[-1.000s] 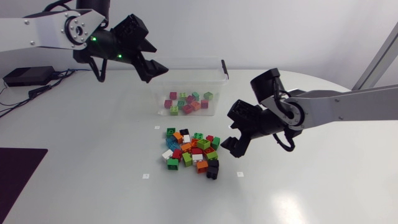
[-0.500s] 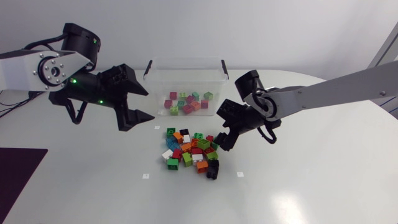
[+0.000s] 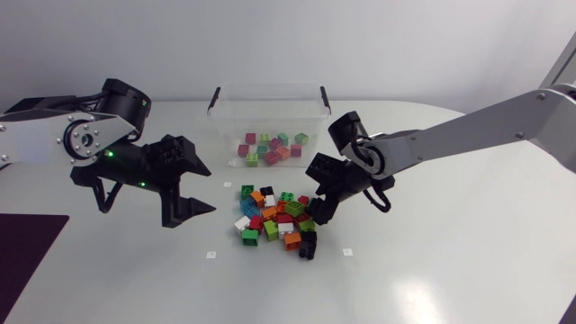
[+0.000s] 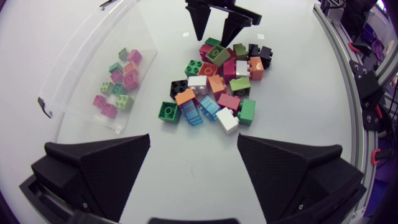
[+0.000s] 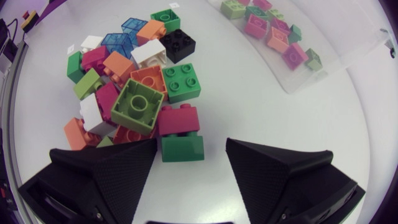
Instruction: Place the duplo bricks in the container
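A pile of mixed-colour duplo bricks (image 3: 274, 216) lies on the white table in front of the clear plastic container (image 3: 268, 101), which holds several bricks (image 3: 270, 148). My right gripper (image 3: 317, 194) is at the pile's right edge, open. In the right wrist view a green brick (image 5: 182, 148) lies between its fingers (image 5: 106, 174), with a gap on one side, under a dark red brick (image 5: 179, 119) and beside an upturned lime brick (image 5: 138, 106). My left gripper (image 3: 207, 189) hangs open left of the pile, with nothing in it. The left wrist view shows the pile (image 4: 217, 87) ahead of it.
The container (image 4: 74, 81) stands just behind the pile, its lid off. In the left wrist view my right gripper (image 4: 214, 28) stands at the far side of the pile. A dark mat (image 3: 22, 252) lies at the table's left front.
My left arm has come down from over the container to the table left of the pile. My right gripper moved left onto the pile's right edge, and its fingers have narrowed.
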### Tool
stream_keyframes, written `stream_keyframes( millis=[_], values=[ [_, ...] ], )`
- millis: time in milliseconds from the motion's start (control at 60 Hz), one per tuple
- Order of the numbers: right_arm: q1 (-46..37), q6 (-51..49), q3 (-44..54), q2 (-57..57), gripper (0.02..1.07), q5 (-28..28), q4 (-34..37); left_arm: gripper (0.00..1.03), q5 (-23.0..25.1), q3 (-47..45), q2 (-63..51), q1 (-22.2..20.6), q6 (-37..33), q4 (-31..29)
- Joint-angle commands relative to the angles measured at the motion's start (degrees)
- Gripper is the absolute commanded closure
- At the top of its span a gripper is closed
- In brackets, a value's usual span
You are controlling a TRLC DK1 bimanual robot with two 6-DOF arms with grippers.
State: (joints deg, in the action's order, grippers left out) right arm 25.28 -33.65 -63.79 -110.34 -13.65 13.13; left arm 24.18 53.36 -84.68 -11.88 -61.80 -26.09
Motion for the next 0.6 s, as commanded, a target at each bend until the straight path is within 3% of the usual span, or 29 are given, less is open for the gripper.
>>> stream_keyframes(
  millis=[0,167,583],
  values=[
    [0.3,-1.33,-1.25,-1.72,0.48,0.2,1.03,0.06,0.69,-2.3,-0.22,-1.3,-2.1,-0.54],
    [0.39,-1.68,-0.99,-1.72,0.85,0.2,1.2,0.06,0.69,-4.23,-1.71,-3.59,-2.18,-0.63],
    [-0.58,-1.95,5.52,8.92,0.89,-0.24,1.99,0.07,0.69,-9.33,-4.17,-9.57,-4.56,-0.28]
  ],
)
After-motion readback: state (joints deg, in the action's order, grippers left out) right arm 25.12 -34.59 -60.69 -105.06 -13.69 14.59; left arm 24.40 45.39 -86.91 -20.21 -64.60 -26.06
